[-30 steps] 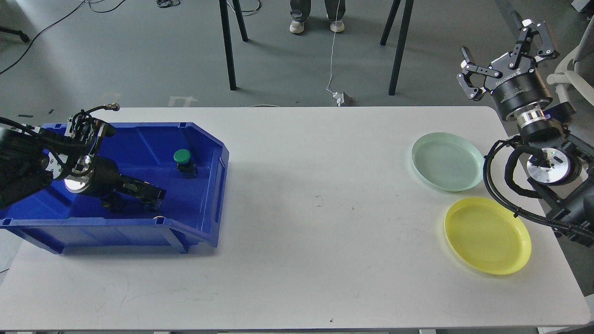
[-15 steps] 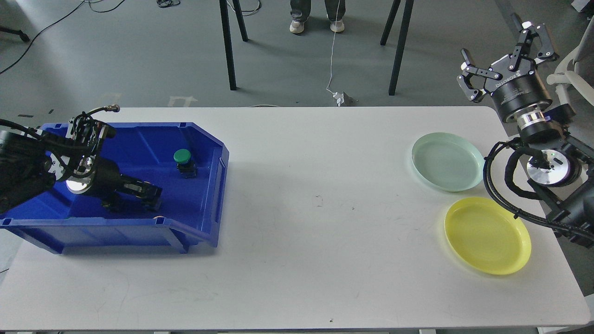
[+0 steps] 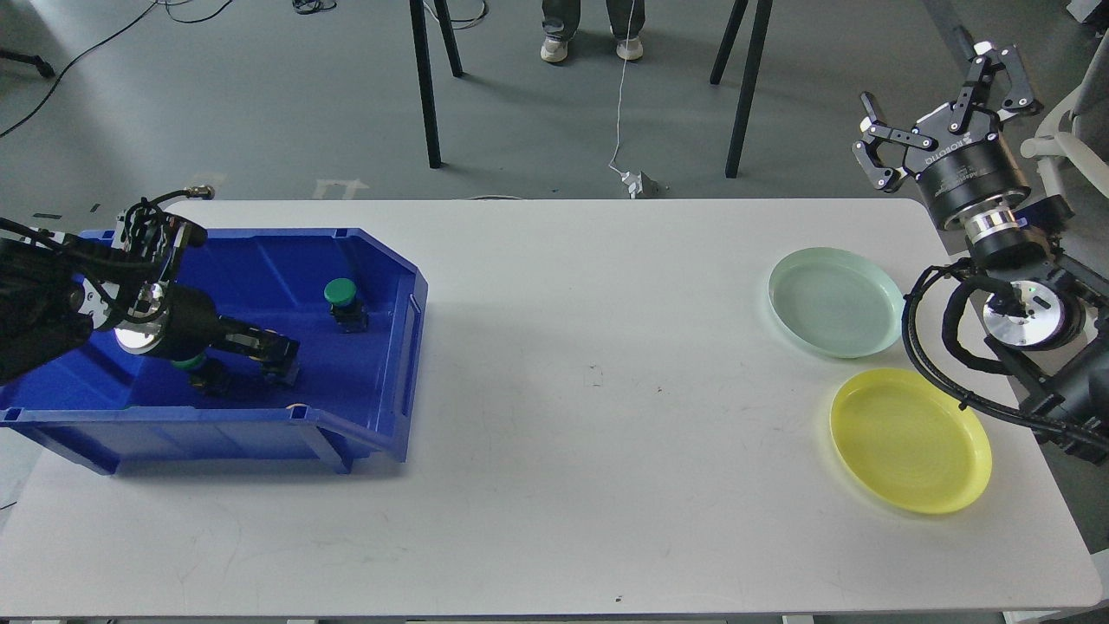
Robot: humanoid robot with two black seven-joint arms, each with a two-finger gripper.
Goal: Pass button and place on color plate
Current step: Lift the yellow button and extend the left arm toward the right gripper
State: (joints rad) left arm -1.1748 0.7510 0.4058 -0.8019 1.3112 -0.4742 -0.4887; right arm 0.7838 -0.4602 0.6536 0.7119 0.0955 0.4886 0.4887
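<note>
A green-capped button [image 3: 340, 293] on a black base stands upright in the blue bin [image 3: 381, 260], right of centre. A second green button [image 3: 190, 363] shows partly under my left arm, with a dark base beside it. My left gripper [image 3: 279, 359] is low inside the bin near its front wall, left of and nearer than the upright button. Its dark fingers cannot be told apart. My right gripper [image 3: 925, 76] is open and empty, raised beyond the table's far right corner. A pale green plate [image 3: 836, 301] and a yellow plate [image 3: 910, 439] lie at the right.
The bin's front wall [image 3: 199, 431] stands between my left gripper and the table's near side. Table legs [image 3: 426, 82] and a person's feet [image 3: 592, 48] are on the floor beyond the white table [image 3: 589, 373]. A white chair [image 3: 1070, 130] is at the far right.
My left gripper has drawn slightly back to the left inside the bin, and a green button now shows under the arm. The right gripper has barely moved.
</note>
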